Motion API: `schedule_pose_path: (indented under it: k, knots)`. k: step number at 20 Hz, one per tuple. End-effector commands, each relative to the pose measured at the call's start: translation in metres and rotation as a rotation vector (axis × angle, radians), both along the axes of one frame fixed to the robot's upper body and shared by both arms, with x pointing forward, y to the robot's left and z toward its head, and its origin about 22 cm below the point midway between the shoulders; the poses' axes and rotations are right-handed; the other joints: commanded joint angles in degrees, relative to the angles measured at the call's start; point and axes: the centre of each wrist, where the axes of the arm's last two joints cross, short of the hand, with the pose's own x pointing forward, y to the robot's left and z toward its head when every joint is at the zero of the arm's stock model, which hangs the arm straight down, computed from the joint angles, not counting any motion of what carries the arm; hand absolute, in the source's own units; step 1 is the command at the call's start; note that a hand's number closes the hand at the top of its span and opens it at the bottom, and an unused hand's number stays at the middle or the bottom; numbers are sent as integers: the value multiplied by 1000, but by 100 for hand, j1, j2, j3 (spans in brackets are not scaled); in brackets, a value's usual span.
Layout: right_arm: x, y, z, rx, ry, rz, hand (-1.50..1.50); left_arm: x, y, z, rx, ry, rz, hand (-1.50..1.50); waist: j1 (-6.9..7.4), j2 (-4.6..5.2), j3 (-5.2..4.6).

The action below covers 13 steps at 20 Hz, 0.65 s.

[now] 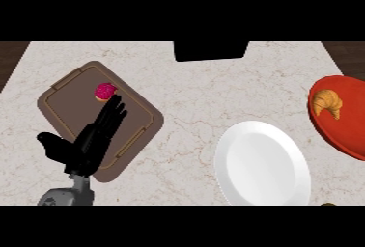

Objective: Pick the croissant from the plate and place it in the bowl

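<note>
Left hand (89, 137), fingers straight and released, lies over the brown tray (68, 99) at left by a pink doughnut (105, 91), while the croissant (328, 102) sits in the red bowl (349, 132) at right, so placing looks done.

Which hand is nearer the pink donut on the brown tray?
Left. The left hand lies open over the brown tray, fingertips just below and right of the pink donut. The right hand is not in view.
</note>
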Motion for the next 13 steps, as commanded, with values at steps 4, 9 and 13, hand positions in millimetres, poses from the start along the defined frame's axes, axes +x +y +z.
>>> schedule_pose_path:
  k: [4,9,13]
  knots:
    - [-86,-9,-23,58,-124,224,150,-12,7,-9,-5,20,49,0,-351,-73,22]
    - [-138,-3,-41,96,-30,198,150,-12,13,-2,-15,1,87,0,-528,-124,49]
    - [-159,13,-48,78,123,253,150,-19,25,-10,-3,39,107,0,-590,-159,51]
